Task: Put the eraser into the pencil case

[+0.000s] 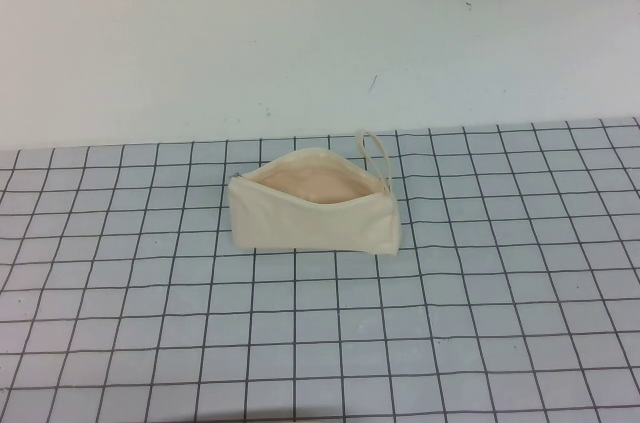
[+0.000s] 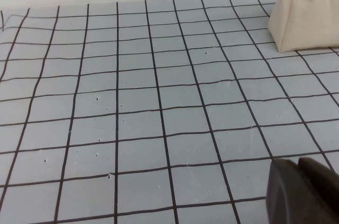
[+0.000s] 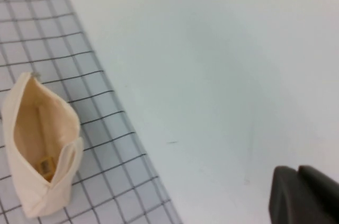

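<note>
The pencil case point(image 1: 315, 228), a cream canvas pouch, stands on the grid mat with its zip open, peach lining showing and its loop point(image 1: 375, 153) at the right end. In the right wrist view the pencil case point(image 3: 61, 179) gapes open, and a small yellowish block, the eraser point(image 3: 46, 167), lies inside near one end. The eraser is hidden in the high view. My left gripper point(image 2: 299, 163) is shut and empty low over the mat, well apart from the pencil case point(image 2: 307, 12). My right gripper point(image 3: 297, 170) is shut and empty over the white surface. Neither gripper shows in the high view.
The grey mat with black grid lines point(image 1: 450, 323) covers the near table. A plain white surface point(image 1: 300, 33) lies beyond its far edge. Nothing else stands on the mat.
</note>
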